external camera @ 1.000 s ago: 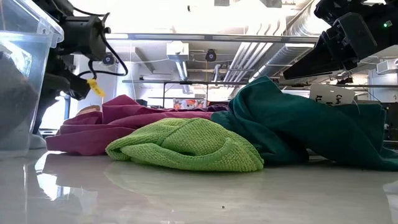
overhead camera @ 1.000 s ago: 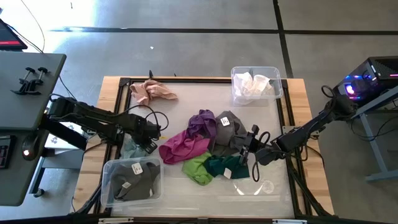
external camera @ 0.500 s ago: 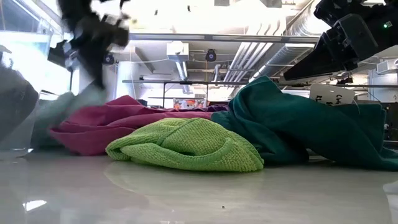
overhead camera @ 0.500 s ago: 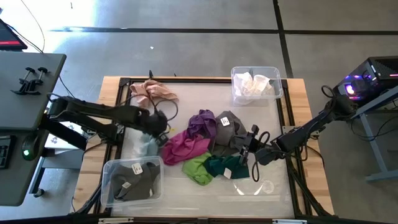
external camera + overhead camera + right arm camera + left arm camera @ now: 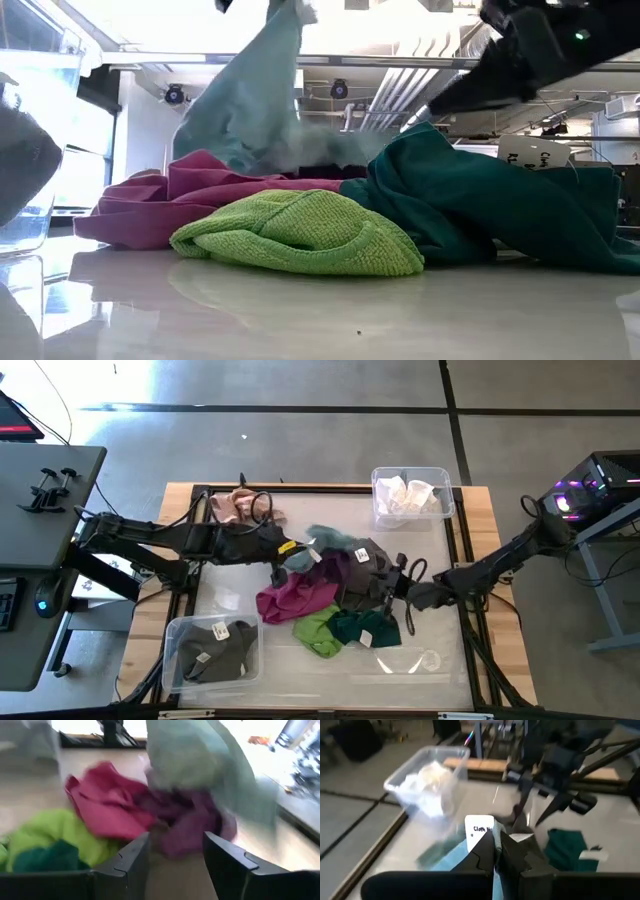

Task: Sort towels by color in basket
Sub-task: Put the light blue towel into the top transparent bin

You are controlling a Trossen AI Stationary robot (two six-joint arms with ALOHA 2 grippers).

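Note:
My left gripper (image 5: 298, 552) is shut on a pale teal towel (image 5: 328, 541) and holds it above the pile in the table's middle. The towel hangs down from the top of the low view (image 5: 245, 95). The pile holds a magenta towel (image 5: 295, 600), a purple one (image 5: 330, 563), a grey one (image 5: 366, 563), a lime green one (image 5: 318, 630) and a dark green one (image 5: 362, 628). A peach-pink towel (image 5: 245, 507) lies at the far left. My right gripper (image 5: 175, 857) stands open at the pile's right side, nothing between its fingers. My left gripper pinches the pale teal towel between its two fingers (image 5: 487, 851), right beside the towel's white tag (image 5: 480, 831). The fingers come from the table's left, slanting a little downward. The towel hangs slack below them; whether its lower end (image 5: 300, 150) touches the pile I cannot tell.
A clear basket (image 5: 437, 478) with white towels stands at the far right. Another clear basket (image 5: 175, 628) with grey towels stands at the near left corner. A black frame (image 5: 200, 491) runs around the work surface.
My left gripper has risen from beside the near-left basket and swung toward the table's right, over the pile, tipping from downward toward level. The pale teal towel has come up off the table with it and now hangs clear. My right gripper has edged slightly toward the pile.

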